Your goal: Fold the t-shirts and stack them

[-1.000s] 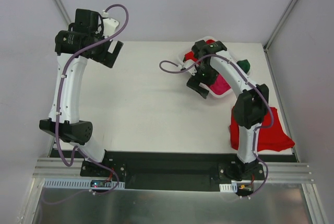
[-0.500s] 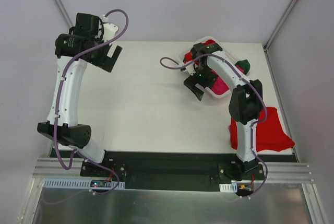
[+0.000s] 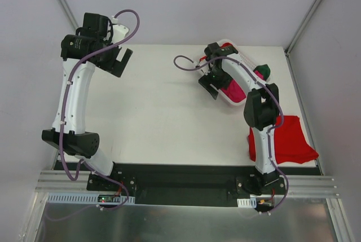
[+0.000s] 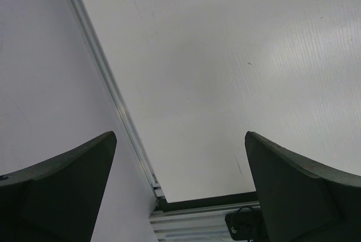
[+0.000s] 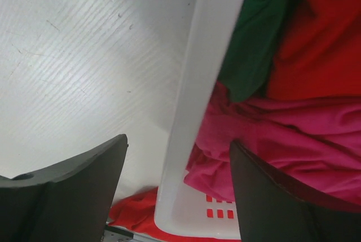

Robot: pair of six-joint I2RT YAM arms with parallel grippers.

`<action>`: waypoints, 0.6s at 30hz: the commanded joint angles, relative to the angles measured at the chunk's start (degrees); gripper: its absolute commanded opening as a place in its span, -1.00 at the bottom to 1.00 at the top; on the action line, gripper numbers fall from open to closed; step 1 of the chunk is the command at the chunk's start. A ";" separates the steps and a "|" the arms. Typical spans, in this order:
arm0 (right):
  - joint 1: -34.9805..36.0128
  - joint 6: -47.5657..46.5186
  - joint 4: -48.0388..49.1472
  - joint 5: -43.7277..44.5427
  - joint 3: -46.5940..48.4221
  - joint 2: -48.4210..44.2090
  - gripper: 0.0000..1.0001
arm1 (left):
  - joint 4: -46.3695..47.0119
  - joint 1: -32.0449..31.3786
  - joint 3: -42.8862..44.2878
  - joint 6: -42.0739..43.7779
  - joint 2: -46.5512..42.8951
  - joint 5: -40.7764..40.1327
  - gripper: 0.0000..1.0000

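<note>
The right gripper [image 5: 177, 140] was held part open and empty over the basket [image 5: 208, 56] at the far right of the table [image 3: 158, 118]. Its jaws were set astride the white rim, one finger outside over the bare table and the other above the pink shirt [image 5: 282, 135]. The left gripper [image 4: 179, 135] was held wide and empty, raised over the far left corner, well apart from any cloth.

The pink shirt was bunched inside the basket, with a green shirt [image 5: 254, 39] and a red shirt [image 5: 321, 33] lying against it. A further red shirt [image 3: 290, 140] was laid flat at the near right, partly under the right arm.

The chief risk was judged to be the rim. If the jaws were shut at that spot, plastic would be pinched together with the cloth, or instead of it, and the light basket could be dragged or tipped. A grab at the pink folds could also bring the green shirt up with them, since the two were pressed together. The laid red shirt could be rumpled by the arm's elbow if a load were swung back low.
</note>
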 commanded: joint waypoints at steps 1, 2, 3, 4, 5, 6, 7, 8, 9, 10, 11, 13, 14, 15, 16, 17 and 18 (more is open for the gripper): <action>-0.25 1.19 -0.30 2.22 4.47 -0.95 0.48 | -1.03 -0.67 2.41 0.50 0.28 -0.67 0.99; -0.25 1.28 -0.21 2.31 4.47 -1.30 0.40 | -1.03 -0.67 2.41 0.50 0.28 -0.59 0.99; -0.25 1.28 -0.21 2.31 4.13 -1.82 0.31 | -1.03 -0.67 2.41 0.50 0.28 -0.41 0.99; -0.16 1.45 -0.30 2.40 3.86 -2.09 0.24 | -1.03 -0.67 2.41 0.41 0.37 -0.33 0.99; -0.25 1.46 -0.30 2.40 3.69 -2.09 0.11 | -1.03 -0.67 2.41 0.41 0.54 -0.15 0.99; -0.25 1.54 -0.39 2.40 3.42 -2.27 0.05 | -1.03 -0.67 2.67 0.33 0.72 -0.15 0.99; -0.16 1.63 -0.65 2.05 2.72 -2.36 0.01 | -1.03 -0.67 2.85 0.15 0.89 0.03 0.99; -0.16 1.72 -0.83 1.78 2.46 -2.53 -0.01 | -1.03 -0.67 3.11 0.24 1.07 0.11 0.99; -0.25 1.72 -1.09 1.35 2.02 -2.53 -0.02 | -1.03 -0.67 3.64 0.24 1.25 0.12 0.99; -0.25 1.72 -1.44 0.56 0.71 -2.79 -0.01 | -1.12 -0.67 3.81 0.15 1.33 0.29 0.99; -0.16 1.63 -1.44 0.46 -0.17 -2.80 -0.02 | -1.12 -0.67 4.25 0.24 1.51 0.38 0.99; -0.08 1.37 -1.35 0.99 -1.67 -2.97 -0.04 | -1.03 -0.67 4.26 0.15 1.42 0.38 0.99; -0.08 1.11 -1.35 1.08 -1.85 -2.88 -0.14 | -1.12 -0.67 4.08 0.24 1.34 0.29 0.99; -0.16 1.02 -1.35 0.99 -1.85 -2.88 -0.17 | -1.12 -0.67 4.08 0.15 1.25 0.29 0.99; -0.08 0.84 -1.53 0.56 -1.94 -2.88 -0.21 | -1.03 -0.67 3.91 0.24 1.25 0.29 0.99; -0.08 1.02 -1.62 0.64 -1.51 -2.80 -0.32 | -1.03 -0.59 3.64 0.15 1.07 0.29 0.98; -0.16 0.93 -1.53 0.55 -1.15 -2.80 -0.38 | -1.12 -0.59 3.73 0.24 1.07 0.20 0.99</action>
